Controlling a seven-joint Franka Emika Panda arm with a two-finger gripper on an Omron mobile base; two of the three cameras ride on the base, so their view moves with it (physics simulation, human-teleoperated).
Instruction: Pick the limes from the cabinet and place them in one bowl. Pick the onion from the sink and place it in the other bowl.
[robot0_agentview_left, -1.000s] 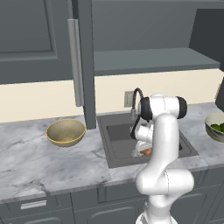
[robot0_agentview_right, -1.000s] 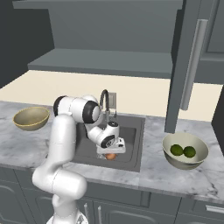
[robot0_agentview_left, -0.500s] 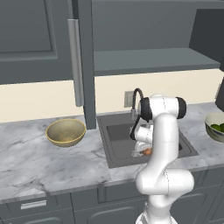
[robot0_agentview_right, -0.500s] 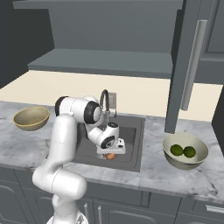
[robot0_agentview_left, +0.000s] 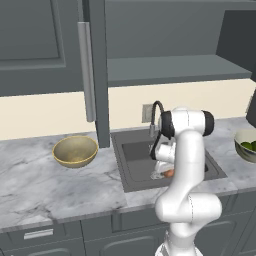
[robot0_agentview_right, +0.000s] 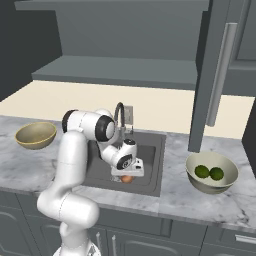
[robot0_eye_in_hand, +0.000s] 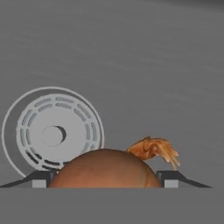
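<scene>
Limes (robot0_agentview_right: 209, 172): two, both lying in the pale cream-grey bowl (robot0_agentview_right: 196, 182) on the counter right of the sink (robot0_agentview_right: 153, 152); this half of the task reads as complete, and the open cabinet (robot0_agentview_right: 125, 70) shelf is bare. Onion (robot0_eye_in_hand: 104, 168): on the sink floor beside the round drain (robot0_eye_in_hand: 52, 134), sitting between the two fingertips of the gripper (robot0_agentview_right: 127, 175), which brackets it; whether the jaws have actually clamped cannot be told. Golden-tan bowl (robot0_agentview_left: 75, 150): vacant on the counter left of the sink, awaiting the onion, so lift, carry and release are judged outstanding.

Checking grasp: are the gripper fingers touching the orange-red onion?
Cannot tell. Hand view: round orange-red onion sits between the dark fingertips, but the contact line is hidden.
</scene>
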